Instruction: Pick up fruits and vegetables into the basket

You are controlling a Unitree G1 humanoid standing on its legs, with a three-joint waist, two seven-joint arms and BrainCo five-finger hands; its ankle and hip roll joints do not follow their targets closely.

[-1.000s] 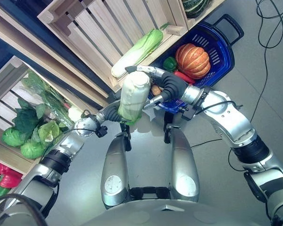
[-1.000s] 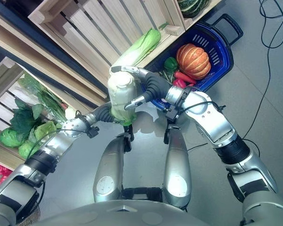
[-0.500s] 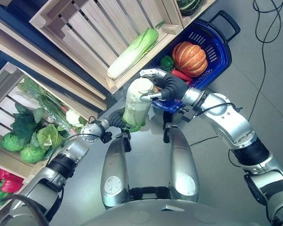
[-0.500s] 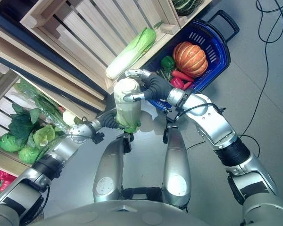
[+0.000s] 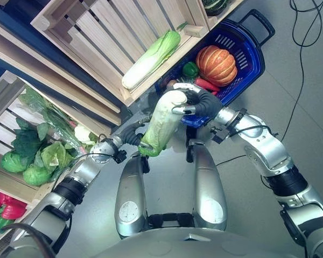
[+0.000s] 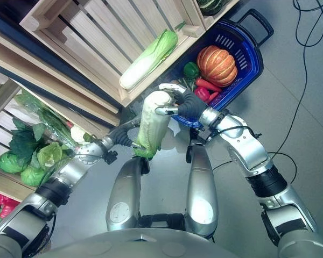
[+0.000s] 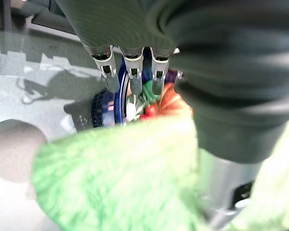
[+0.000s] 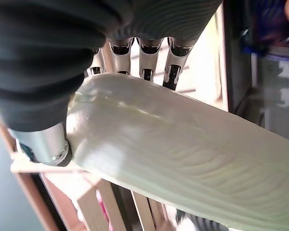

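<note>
right hand [image 5: 200, 103] grips cabbage [image 5: 162, 122] over grey floor [image 5: 247, 64], wooden crates [image 5: 113, 37] behind.

Long pale napa cabbage [image 5: 162, 122], white-ribbed with frilly green leaf end – tilted, between both hands: white stem end wrapped by the right hand [image 5: 200, 102], leafy end being released by the left hand [image 5: 132, 136]. Just beyond the right hand, blue plastic basket [image 5: 251, 58] with black handle – orange ribbed pumpkin [image 5: 217, 62], green pepper [image 5: 190, 70], red peppers [image 5: 206, 85] inside.
</note>
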